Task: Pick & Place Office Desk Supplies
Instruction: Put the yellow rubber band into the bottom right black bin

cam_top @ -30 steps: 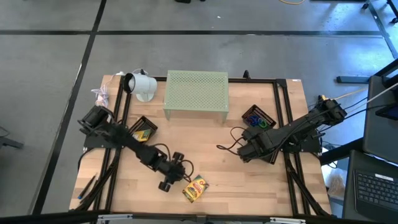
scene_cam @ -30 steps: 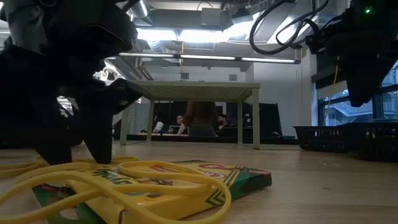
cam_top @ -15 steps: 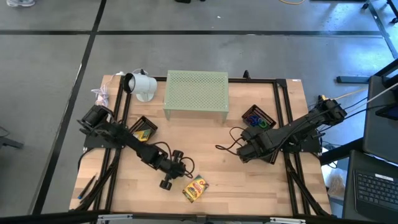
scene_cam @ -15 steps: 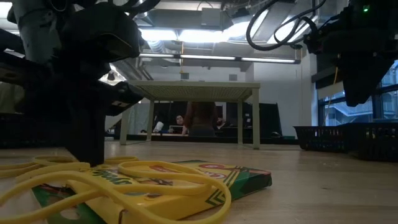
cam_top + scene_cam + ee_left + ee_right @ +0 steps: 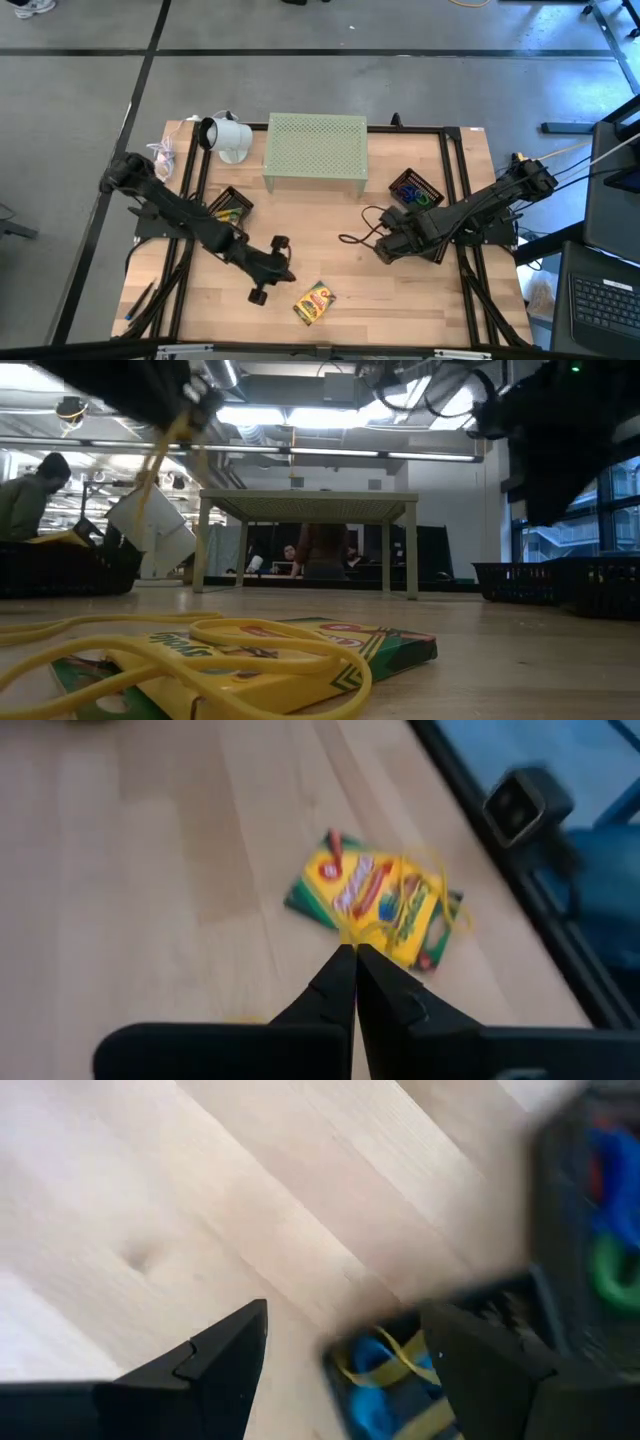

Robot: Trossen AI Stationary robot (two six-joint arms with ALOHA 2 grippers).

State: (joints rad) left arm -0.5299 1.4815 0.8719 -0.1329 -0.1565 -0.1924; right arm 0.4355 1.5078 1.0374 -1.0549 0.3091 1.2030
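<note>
A yellow-green crayon box (image 5: 314, 302) lies flat near the table's front edge, with yellow rubber bands (image 5: 200, 650) draped over it. My left gripper (image 5: 284, 277) hangs above the table just left of the box, shut on one yellow rubber band (image 5: 400, 905). My right gripper (image 5: 380, 250) hovers open over bare wood at mid-right and touches nothing. Past its fingers (image 5: 230, 1350) a dark tray shows blue clip rings and a yellow band (image 5: 385, 1365). My left gripper pinches the yellow rubber band (image 5: 352, 934) between its two shut fingertips (image 5: 340, 970), coming from above and slanting toward the crayon box. The band hangs slack below the fingers (image 5: 160, 460). Whether its lower end is clear of the box, I cannot tell.
A pale green perforated stand (image 5: 315, 150) stands at the back middle, with a white lamp head (image 5: 228, 137) to its left. One black mesh tray (image 5: 228, 207) sits at the left and another, holding clip rings (image 5: 415, 188), at the right. People sit in the room behind.
My left gripper has shut on a rubber band beside the crayon box, then risen. The band has come up with it and now hangs from the fingertips. The box and the other bands have stayed put.
</note>
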